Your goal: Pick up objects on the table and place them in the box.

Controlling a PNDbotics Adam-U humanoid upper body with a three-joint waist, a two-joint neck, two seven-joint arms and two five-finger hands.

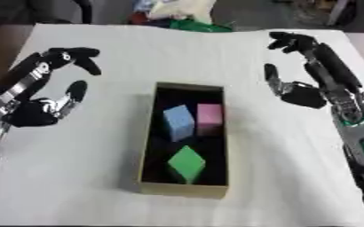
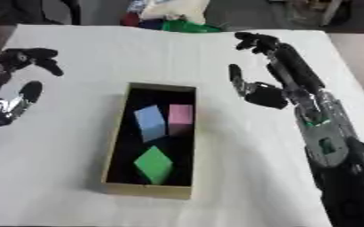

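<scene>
Left eye view: both hands' fingers seemingly spread, holding nothing.

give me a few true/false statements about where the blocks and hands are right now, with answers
1. The blue block lies inside the box. True.
2. The green block sits on the table outside the box. False: it is inside the box, at the near end.
3. The pink block is beside the blue block. True.
4. The left robot hand holds the pink block. False: it holds nothing, off to the left of the box.
5. The right robot hand reaches into the box. False: it is over the table, right of the box.
</scene>
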